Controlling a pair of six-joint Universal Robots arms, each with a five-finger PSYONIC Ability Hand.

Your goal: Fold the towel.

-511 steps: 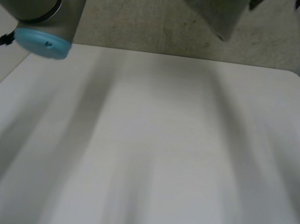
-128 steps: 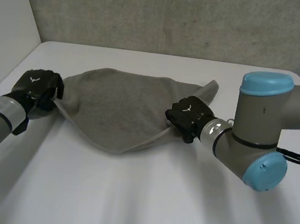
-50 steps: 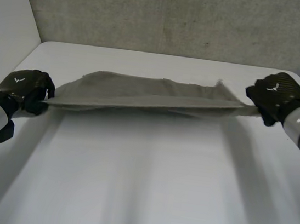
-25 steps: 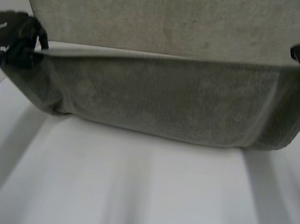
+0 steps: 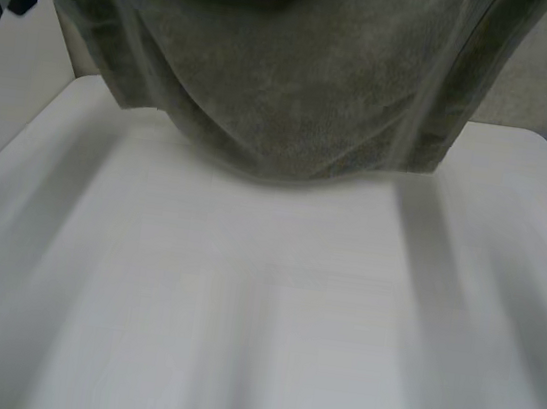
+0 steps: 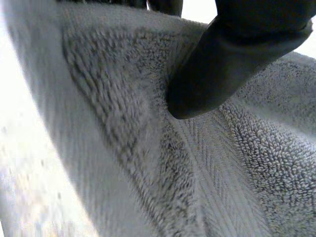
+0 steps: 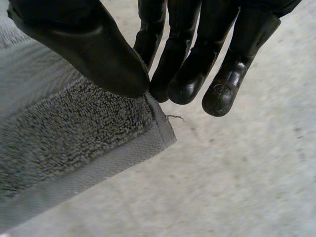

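The white counter (image 5: 235,341) stretches in front, and over its far part hangs the grey terry towel (image 5: 300,77), held up and sagging in the middle. The left hand (image 6: 237,59) pinches one upper end, its thumb pressed into the cloth. The right hand (image 7: 103,49) nips the other upper corner between its thumb and fingers (image 7: 182,84).

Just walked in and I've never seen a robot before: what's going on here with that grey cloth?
The robot is folding a towel. Its right robot hand pinches one corner between thumb and fingers, and its left robot hand grips the towel at the other side, thumb pressed into the cloth. The towel hangs spread between them over the white table.
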